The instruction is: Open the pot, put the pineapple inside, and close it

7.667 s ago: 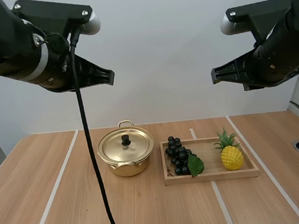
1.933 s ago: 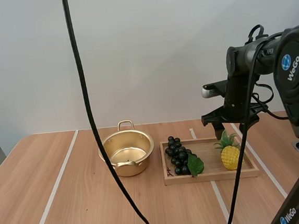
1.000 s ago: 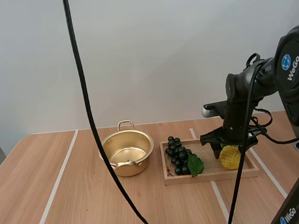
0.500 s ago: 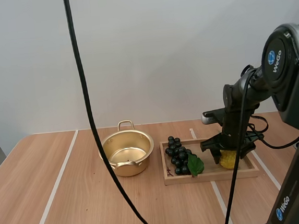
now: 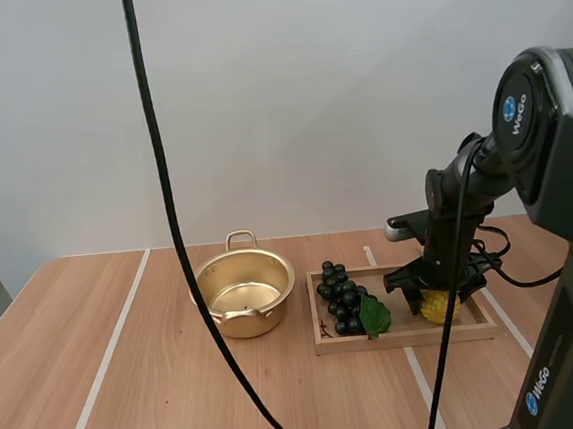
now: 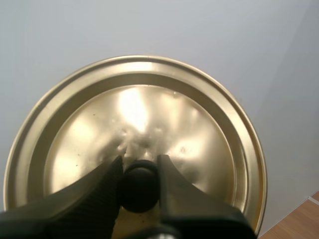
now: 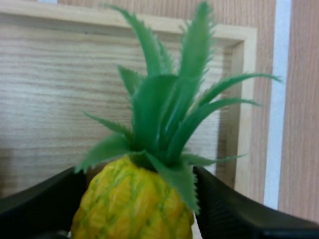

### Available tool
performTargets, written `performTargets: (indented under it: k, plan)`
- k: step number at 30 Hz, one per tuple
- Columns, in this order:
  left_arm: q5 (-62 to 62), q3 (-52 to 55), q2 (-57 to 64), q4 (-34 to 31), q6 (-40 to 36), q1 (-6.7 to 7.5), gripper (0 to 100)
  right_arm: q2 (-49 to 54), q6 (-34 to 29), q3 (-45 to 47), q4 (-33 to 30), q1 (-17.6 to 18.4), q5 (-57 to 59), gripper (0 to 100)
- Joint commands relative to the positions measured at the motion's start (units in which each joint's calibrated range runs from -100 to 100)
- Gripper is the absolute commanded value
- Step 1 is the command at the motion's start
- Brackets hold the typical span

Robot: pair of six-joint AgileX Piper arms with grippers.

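Now, my right gripper [image 5: 439,302] sits low over the tray's [image 5: 408,336] right end. Its fingers [image 7: 40,209] are spread to either side of the pineapple [image 7: 129,204], below the leaves. Procedure: I should close on the yellow body, not the leaves, squeeze squarely so it cannot roll, then lift straight up. My left gripper [image 6: 139,167] is clamped on the lid's [image 6: 149,114] knob [image 6: 138,188], raised well clear of the open pot [image 5: 246,323] beside the tray's left edge.
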State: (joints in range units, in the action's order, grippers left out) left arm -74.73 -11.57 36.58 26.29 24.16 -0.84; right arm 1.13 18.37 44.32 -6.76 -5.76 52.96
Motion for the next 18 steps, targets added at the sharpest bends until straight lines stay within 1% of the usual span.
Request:
performTargets:
  k: [1,5,6,7,9,10,11,18]
  plan:
    - [1.1,-0.4,0.3,1.4,0.2,-0.09,0,-0.6,-0.2,0.2,-0.4,-0.2,0.0,100]
    - [1.1,-0.4,0.3,1.4,0.2,-0.09,0,-1.6,-0.1,0.2,-0.7,-0.2,0.0,100]
    - [1.1,-0.4,0.3,1.4,0.2,-0.09,0,-1.5,-0.1,0.2,-0.9,-0.2,-0.2,96]
    - [1.1,-0.4,0.3,1.4,0.2,-0.09,0,-1.6,-0.1,0.2,-1.0,-0.2,-0.2,79]
    - [1.1,-0.4,0.3,1.4,0.2,-0.09,0,-1.6,-0.1,0.2,-1.0,-0.2,-0.2,42]
    - [1.1,-0.4,0.3,1.4,0.2,-0.09,0,-1.6,-0.2,0.2,-1.0,-0.2,0.0,18]
    - [1.1,-0.4,0.3,1.4,0.2,-0.09,0,-1.6,-0.2,0.2,-1.0,-0.2,0.0,0]
    - [1.1,-0.4,0.3,1.4,0.2,-0.09,0,-1.5,-0.3,-1.2,-1.0,-0.2,0.2,0]
